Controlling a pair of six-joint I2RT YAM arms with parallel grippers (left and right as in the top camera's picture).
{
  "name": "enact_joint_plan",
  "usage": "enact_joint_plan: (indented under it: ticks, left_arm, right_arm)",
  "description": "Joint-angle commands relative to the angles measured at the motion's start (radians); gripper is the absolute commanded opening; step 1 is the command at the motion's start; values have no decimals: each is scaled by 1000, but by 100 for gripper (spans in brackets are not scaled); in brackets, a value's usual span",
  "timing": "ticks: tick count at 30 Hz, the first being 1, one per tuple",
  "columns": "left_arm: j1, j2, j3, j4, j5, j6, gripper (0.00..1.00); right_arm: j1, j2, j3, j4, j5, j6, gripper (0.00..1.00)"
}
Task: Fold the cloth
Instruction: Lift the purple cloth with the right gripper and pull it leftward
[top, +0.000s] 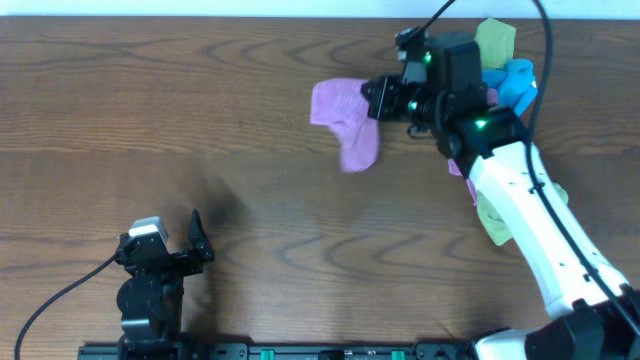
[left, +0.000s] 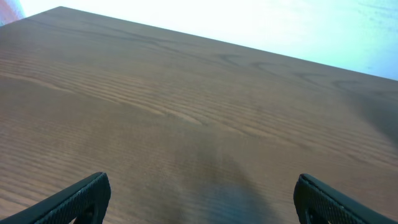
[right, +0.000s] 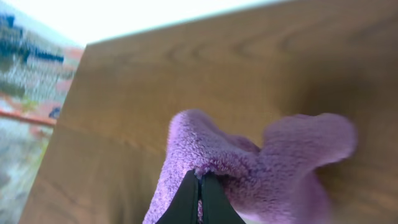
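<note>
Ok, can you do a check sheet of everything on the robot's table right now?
Surface: brown wood-grain table.
Job's things: lilac cloth, crumpled, pinched at one edge.
Clutter: bright blue cloth and olive-green cloths at the far right, partly under the right arm.
Grippers: right gripper shut on the lilac cloth; left gripper open, holding nothing.
Cables: black cable looping over the right arm; another trailing by the left arm.
Surroundings: blurry colours past the table edge; cannot tell what.

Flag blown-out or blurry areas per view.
Overhead: even light, sharp, but the lilac cloth blurred by motion. Left wrist: white glare past the table edge. Right wrist: top blown out, lilac cloth fuzzy close to the lens, left background smeared.
</note>
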Motion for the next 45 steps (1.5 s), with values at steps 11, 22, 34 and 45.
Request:
enact_joint_plan:
  ticks: [11, 22, 34, 45]
  left_arm:
    - [-5, -6, -24, -7, 3, 14, 95]
    - [-5, -6, -24, -7, 3, 14, 95]
    - [-5, -6, -24, -7, 3, 14, 96]
    - [-5, -6, -24, -7, 3, 14, 95]
  right_arm:
    - [60, -19, 375, 134, -245, -21, 99]
    - [-32, 27, 367, -489, 124, -166, 99]
    - [51, 434, 356, -610, 115, -256, 59]
    - [117, 587, 356, -590, 205, -273, 20]
